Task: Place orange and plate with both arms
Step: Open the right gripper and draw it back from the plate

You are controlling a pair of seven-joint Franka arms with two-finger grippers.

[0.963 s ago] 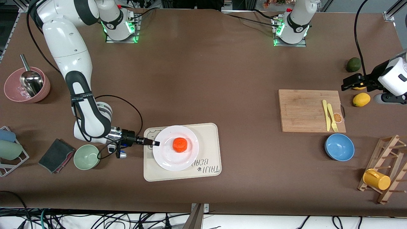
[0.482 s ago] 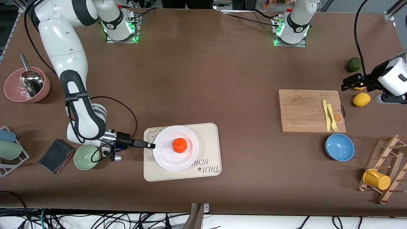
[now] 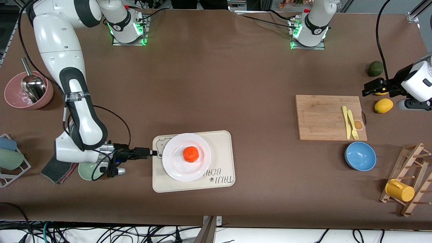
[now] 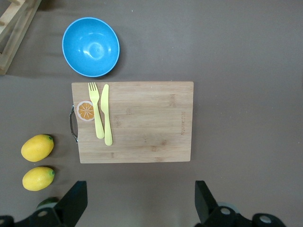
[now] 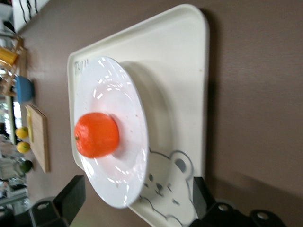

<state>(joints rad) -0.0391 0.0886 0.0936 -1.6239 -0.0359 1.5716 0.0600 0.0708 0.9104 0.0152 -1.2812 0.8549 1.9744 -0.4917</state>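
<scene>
From the high front camera, the orange (image 3: pixel 191 154) sits at the middle of the white plate (image 3: pixel 175 168), which rests on a cream tray (image 3: pixel 222 141) near the table's (image 3: pixel 216 67) front edge, toward the right arm's end. The right claw (image 3: pixel 153 153) hangs low just beside the plate's rim, over the tray's edge, touching nothing. The left claw (image 3: pixel 370 88) waits over the lemons (image 3: pixel 383 105) near the table's edge at the left arm's end. In the left wrist view, the left claw's fingers (image 4: pixel 75 201) stand spread wide above a wooden cutting board (image 4: pixel 142 123) bearing a yellow fork (image 4: pixel 96 111) and knife (image 4: pixel 106 114), a blue bowl (image 4: pixel 91 46) beside it. In the right wrist view, the right claw's fingers (image 5: pixel 72 194) are parted and empty, with plate (image 5: pixel 118 189) and orange (image 5: pixel 96 135) ahead of them.
</scene>
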